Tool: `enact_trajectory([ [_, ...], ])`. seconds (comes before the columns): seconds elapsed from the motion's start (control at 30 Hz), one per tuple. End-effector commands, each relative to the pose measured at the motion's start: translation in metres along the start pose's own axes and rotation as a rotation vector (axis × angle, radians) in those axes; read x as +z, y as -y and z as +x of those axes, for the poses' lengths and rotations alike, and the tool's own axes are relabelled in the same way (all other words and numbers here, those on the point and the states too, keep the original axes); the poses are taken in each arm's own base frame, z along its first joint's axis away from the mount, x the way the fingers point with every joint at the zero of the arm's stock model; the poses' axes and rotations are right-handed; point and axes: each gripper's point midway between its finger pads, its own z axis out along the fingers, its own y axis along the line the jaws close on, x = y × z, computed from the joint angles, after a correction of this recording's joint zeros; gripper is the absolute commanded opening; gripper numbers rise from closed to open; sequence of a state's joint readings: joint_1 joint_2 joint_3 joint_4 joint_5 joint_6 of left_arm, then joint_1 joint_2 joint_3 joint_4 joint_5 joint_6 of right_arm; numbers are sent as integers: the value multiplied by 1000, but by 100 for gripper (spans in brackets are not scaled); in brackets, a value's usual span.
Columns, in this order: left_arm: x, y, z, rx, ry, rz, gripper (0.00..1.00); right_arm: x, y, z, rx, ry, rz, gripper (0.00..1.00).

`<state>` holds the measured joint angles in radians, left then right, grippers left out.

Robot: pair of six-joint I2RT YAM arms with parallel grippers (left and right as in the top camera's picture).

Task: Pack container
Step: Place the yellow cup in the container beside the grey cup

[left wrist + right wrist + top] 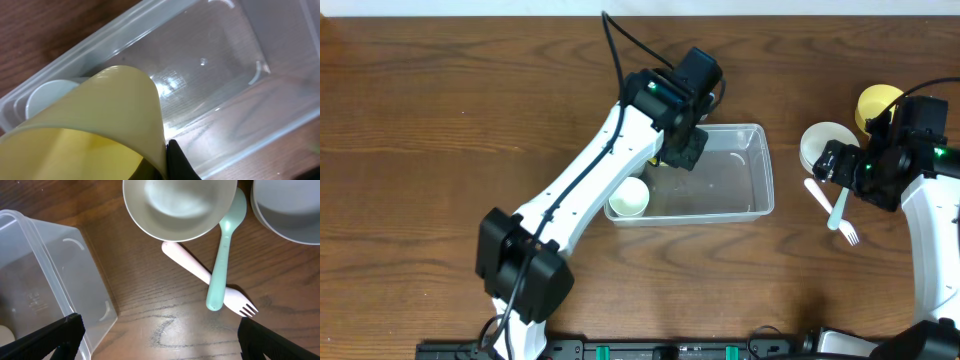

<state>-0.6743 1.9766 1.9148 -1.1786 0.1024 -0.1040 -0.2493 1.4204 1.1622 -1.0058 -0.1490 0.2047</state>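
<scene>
Over container [720, 190]: left fingers [177, 162] pinching yellow cup [110, 125]. Right fingers [270, 340] spread, empty, near fork [187, 262].

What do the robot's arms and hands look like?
The left arm and right arm are white tubes joined by chunky black joint blocks. The left hand and right hand are black. Small green lights glow near each wrist, and black cables loop off the left arm's upper end.
</scene>
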Motion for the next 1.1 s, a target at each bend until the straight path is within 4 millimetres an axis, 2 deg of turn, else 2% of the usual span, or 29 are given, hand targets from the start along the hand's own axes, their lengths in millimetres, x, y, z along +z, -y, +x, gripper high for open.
enact_trajectory([
  [0.0, 15, 1, -2, 16, -33, 1, 6, -2, 1, -4, 0, 12, 1, 99],
  [0.27, 59, -2, 3, 26, -120, -12, 6, -2, 1, -4, 0, 12, 1, 99],
  [0.57, 88, -9, 4, 60, -158, -36, 6, -2, 1, -4, 0, 9, 2, 99],
  [0.67, 88, -12, 2, 61, -153, -55, 11, -2, 1, -4, 0, 9, 2, 99],
  [0.8, 86, -17, 0, 90, -144, -81, 29, -2, 1, -4, 0, 9, 2, 99],
  [0.9, 76, -17, -4, 105, -123, -85, 31, -2, 1, -4, 0, 8, 2, 99],
  [1.0, 53, -17, -14, 106, -78, -97, 32, -2, 1, -4, 0, 9, 3, 99],
  [1.07, 27, -24, -23, 107, -25, -144, 33, -2, 1, -4, 0, 8, 2, 99],
])
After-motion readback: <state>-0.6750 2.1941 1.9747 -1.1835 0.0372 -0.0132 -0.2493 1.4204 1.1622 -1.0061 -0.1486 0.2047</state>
